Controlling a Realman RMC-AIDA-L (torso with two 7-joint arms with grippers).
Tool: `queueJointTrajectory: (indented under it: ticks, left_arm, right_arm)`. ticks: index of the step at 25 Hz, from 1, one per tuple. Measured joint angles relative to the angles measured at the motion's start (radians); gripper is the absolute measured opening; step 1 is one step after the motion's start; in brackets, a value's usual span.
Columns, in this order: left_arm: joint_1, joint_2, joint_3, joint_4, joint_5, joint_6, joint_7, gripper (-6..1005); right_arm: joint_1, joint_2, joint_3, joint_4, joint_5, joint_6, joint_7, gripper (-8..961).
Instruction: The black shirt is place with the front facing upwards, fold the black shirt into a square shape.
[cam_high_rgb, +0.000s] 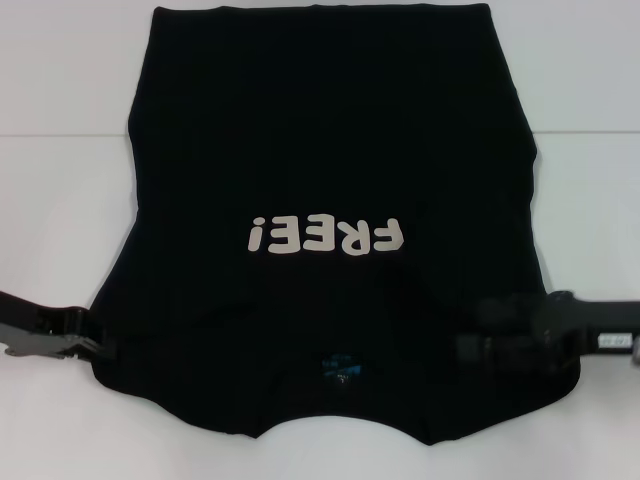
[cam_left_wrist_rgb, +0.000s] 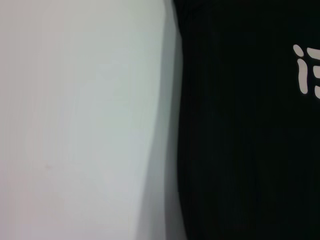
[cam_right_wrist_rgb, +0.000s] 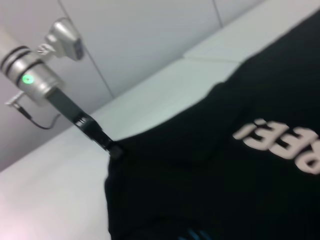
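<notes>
- We see one black shirt (cam_high_rgb: 320, 180) spread front-up on the white table (cam_high_rgb: 60, 200), its cream "FREE!" lettering (cam_high_rgb: 327, 236) upside down from the head view and a small blue neck label (cam_high_rgb: 340, 370) near the edge closest to the robot.
- The shirt's side edges are folded inward, so no sleeves stick out; bare white table runs along both sides of the shirt and past its far hem.
- We count two grippers, one at each side of the shirt, near the collar end.
- The left gripper (cam_high_rgb: 95, 347) sits low at the shirt's left edge, touching the cloth; in the right wrist view its tip (cam_right_wrist_rgb: 114, 149) meets a lifted corner of the fabric, and it is still closing on the shirt.
- The right gripper (cam_high_rgb: 480, 340) lies over the shirt's right edge, dark against dark cloth; we cannot tell whether it grips.
- The left wrist view shows the shirt's straight side edge (cam_left_wrist_rgb: 180, 150) against open table.
</notes>
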Motion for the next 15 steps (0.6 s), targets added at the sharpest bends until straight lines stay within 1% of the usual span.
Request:
queueJointTrajectory:
  ticks: [2,3,5,8,10,12,13,15]
  left_arm:
    - [-0.001,0.002,0.000,-0.001,-0.001,-0.001,-0.001,432]
    - [-0.002,0.004,0.000,-0.001,-0.003,0.000,-0.001,393]
    - [-0.002,0.006,0.000,-0.001,-0.005,0.002,0.001,316]
    - [-0.005,0.008,0.000,-0.001,-0.006,0.010,0.002,199]
    - [-0.007,0.009,0.000,0.000,-0.006,0.014,0.002,126]
    - [-0.007,0.009,0.000,0.000,-0.007,0.016,0.005,53]
    - [-0.007,0.009,0.000,-0.001,-0.007,0.016,0.006,16]
    - [-0.008,0.009,0.000,-0.001,-0.008,0.017,0.009,16]
  right_arm:
    - [0.019,-0.014,0.000,-0.045,-0.054,0.000,0.117,866]
    - [0.029,-0.020,0.000,-0.063,-0.079,-0.001,0.167,866]
    - [0.066,-0.045,0.000,-0.104,-0.151,-0.007,0.310,866]
    - [0.141,-0.088,-0.001,-0.145,-0.269,-0.039,0.530,866]
    - [0.195,-0.109,-0.001,-0.158,-0.372,-0.061,0.659,866]
    - [0.242,-0.113,-0.001,-0.182,-0.482,-0.078,0.766,866]
    - [0.261,-0.110,-0.001,-0.193,-0.530,-0.082,0.792,866]
    - [0.300,-0.094,-0.005,-0.203,-0.627,-0.089,0.823,865]
